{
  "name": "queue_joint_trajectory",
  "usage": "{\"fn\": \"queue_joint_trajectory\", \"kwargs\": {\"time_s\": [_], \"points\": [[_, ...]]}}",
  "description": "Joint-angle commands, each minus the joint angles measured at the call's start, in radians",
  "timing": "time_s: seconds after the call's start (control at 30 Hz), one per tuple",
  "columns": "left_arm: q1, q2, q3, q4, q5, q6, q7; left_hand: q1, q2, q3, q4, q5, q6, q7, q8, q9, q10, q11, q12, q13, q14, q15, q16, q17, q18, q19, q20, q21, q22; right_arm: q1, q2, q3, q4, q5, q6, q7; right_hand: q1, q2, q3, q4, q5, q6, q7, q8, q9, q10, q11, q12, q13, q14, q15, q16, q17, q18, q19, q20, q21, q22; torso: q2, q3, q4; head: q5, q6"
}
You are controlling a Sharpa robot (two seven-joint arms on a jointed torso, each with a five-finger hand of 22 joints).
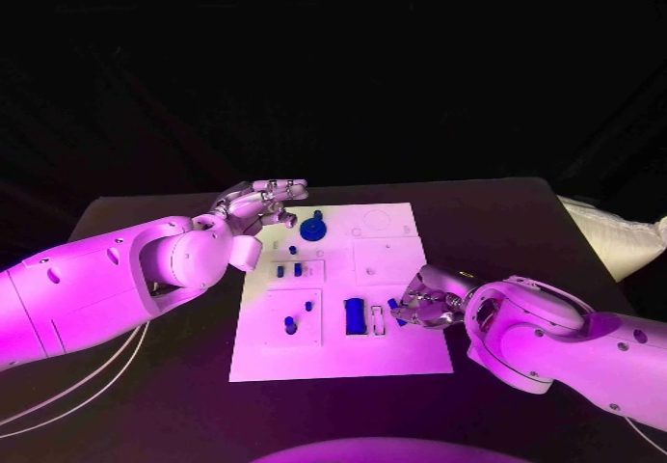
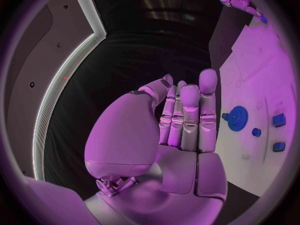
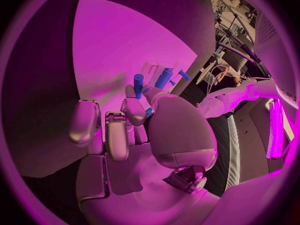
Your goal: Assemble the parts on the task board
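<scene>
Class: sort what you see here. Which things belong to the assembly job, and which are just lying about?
Job:
task board
blue gear
blue pegs
blue block
left hand
right hand

Lying about:
black table
white cloth bundle

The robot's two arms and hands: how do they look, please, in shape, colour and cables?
Both arms are smooth, rounded white shells with bulbous joints. The left arm has small dark dots on its shell, and thin pale cables hang beneath it; the right arm shows similar dots. Each ends in a silver, many-fingered metallic hand: the left hand and the right hand, with segmented fingers and rounded fingertip pads.
</scene>
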Motion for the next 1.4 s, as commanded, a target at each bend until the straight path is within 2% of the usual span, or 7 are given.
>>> {"fn": "queue_joint_trajectory", "kwargs": {"time_s": [0.03,0.47,1.0,1.27,1.4], "points": [[0.001,0.000,0.001,0.003,-0.001,0.018,0.003,-0.001,0.008,-0.004,0.000,0.002,-0.005,0.001,0.004,-0.002,-0.006,-0.002,0.005,0.001,-0.006,0.002,-0.005,-0.001,0.009,-0.006,0.002,-0.005,-0.002,-0.001,0.004,0.000,0.002,0.047,-0.020,0.016,-0.009,-0.008,0.004,0.001,-0.004,0.004,0.006,-0.002,0.001,0.005,0.004,0.005,0.002,0.076,-0.002,0.005,0.144,-0.014,0.006,0.000,0.006,0.002,0.000,-0.0002,0.0000,0.000,-0.001],[0.001,-0.001,0.001,0.004,-0.001,0.020,0.002,-0.001,0.008,-0.004,0.000,0.002,-0.005,0.001,0.004,-0.002,-0.006,-0.002,0.005,0.001,-0.006,0.002,-0.005,-0.001,0.009,-0.006,0.002,-0.005,-0.002,-0.014,0.029,-0.001,-0.001,0.052,-0.016,0.031,-0.007,-0.015,0.010,-0.005,0.003,0.005,0.005,-0.002,0.002,0.006,0.003,0.011,0.007,0.076,-0.003,0.005,0.143,-0.014,0.006,-0.001,0.006,0.002,0.000,0.0000,0.0003,0.002,-0.002],[0.001,-0.003,0.001,0.007,-0.001,0.020,0.002,-0.006,0.010,-0.010,0.003,0.002,-0.006,0.002,0.005,-0.002,-0.008,0.000,0.007,0.002,-0.006,0.003,-0.004,-0.002,0.009,-0.006,0.003,-0.010,-0.005,-0.022,0.050,-0.001,-0.019,0.041,0.029,0.009,-0.037,-0.021,0.006,0.010,0.005,0.010,0.006,-0.001,0.005,0.005,0.004,0.006,0.004,0.075,-0.002,0.002,0.139,-0.013,0.004,0.000,0.004,-0.001,0.000,-0.0001,0.0011,0.004,-0.005],[0.001,-0.005,0.001,0.008,-0.001,0.020,0.002,-0.006,0.010,-0.010,0.003,0.002,-0.006,0.002,0.005,-0.002,-0.008,0.000,0.007,0.002,-0.006,0.003,-0.004,-0.002,0.009,-0.006,0.003,-0.010,-0.005,-0.023,0.058,-0.001,-0.022,0.028,0.031,0.008,-0.089,-0.033,-0.029,0.043,0.031,0.020,0.004,0.004,0.011,0.010,0.003,0.016,0.013,0.075,-0.002,0.002,0.139,-0.013,0.004,0.000,0.004,0.000,0.000,-0.0003,0.0008,0.005,-0.006],[0.001,-0.005,0.001,0.008,-0.001,0.020,0.000,-0.009,0.011,-0.011,0.005,0.002,-0.007,0.003,0.005,-0.002,-0.009,0.000,0.007,0.002,-0.007,0.003,-0.004,-0.003,0.009,-0.006,0.003,-0.010,-0.006,-0.023,0.060,-0.001,-0.018,0.023,0.033,0.009,-0.102,-0.036,-0.059,0.054,0.087,0.022,0.002,0.006,0.015,0.010,0.002,0.016,0.014,0.074,-0.004,0.001,0.138,-0.013,0.003,-0.002,0.003,-0.001,0.000,-0.0005,0.0010,0.007,-0.010]]}}
